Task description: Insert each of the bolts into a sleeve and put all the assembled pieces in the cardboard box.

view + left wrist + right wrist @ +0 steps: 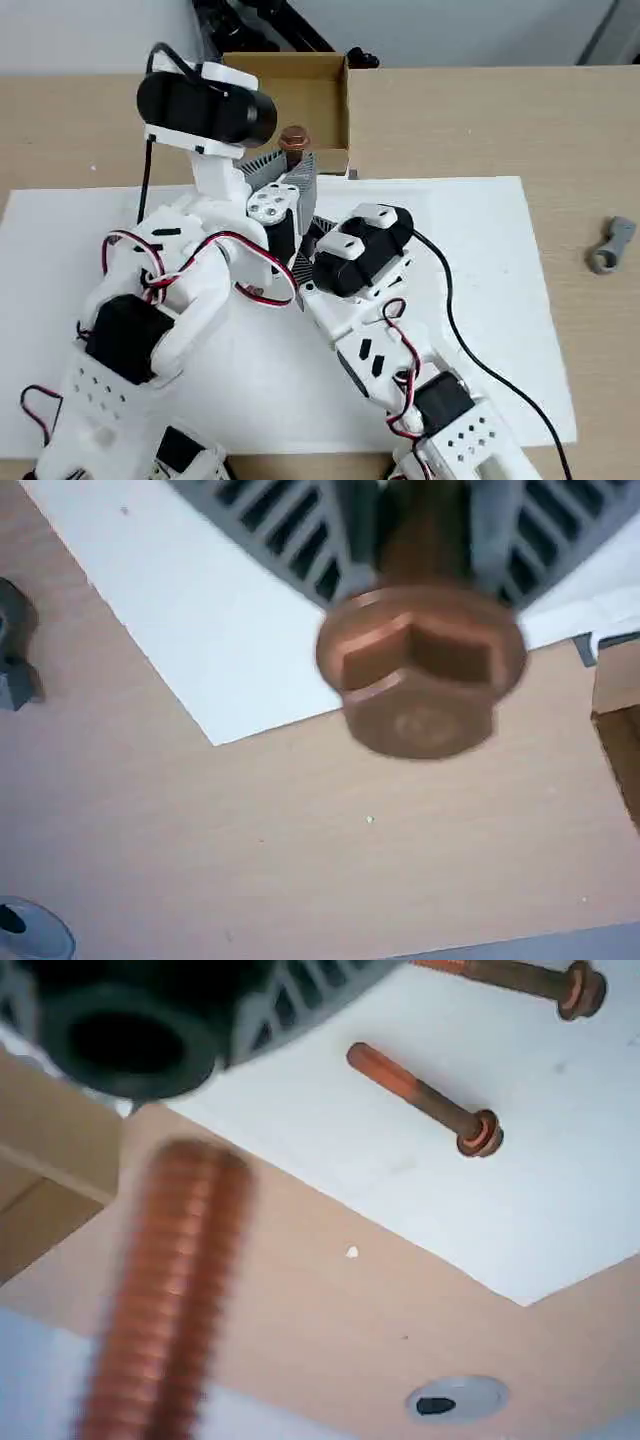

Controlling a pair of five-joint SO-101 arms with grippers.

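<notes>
one held bolt (420, 670), one held sleeve (125, 1045), two loose bolts (425, 1100), one box (290, 62)

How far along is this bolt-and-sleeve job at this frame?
Early. Done: no assembled piece shows in the visible part of the cardboard box. In hand: left tool grips a bolt, right tool a dark sleeve, not yet joined. Remaining: two bolts on the white sheet, a grey sleeve on the table, then boxing.

A copper hex-head bolt (293, 138) hangs in the air at the open cardboard box's (335, 100) 6 o'clock wall, with a dark sleeve (125, 1045) close by its thread. 2 others lie flat side by side, a near bolt (425, 1100) and a far bolt (520, 978). A grey sleeve (610, 245) lies at 3 o'clock.
</notes>
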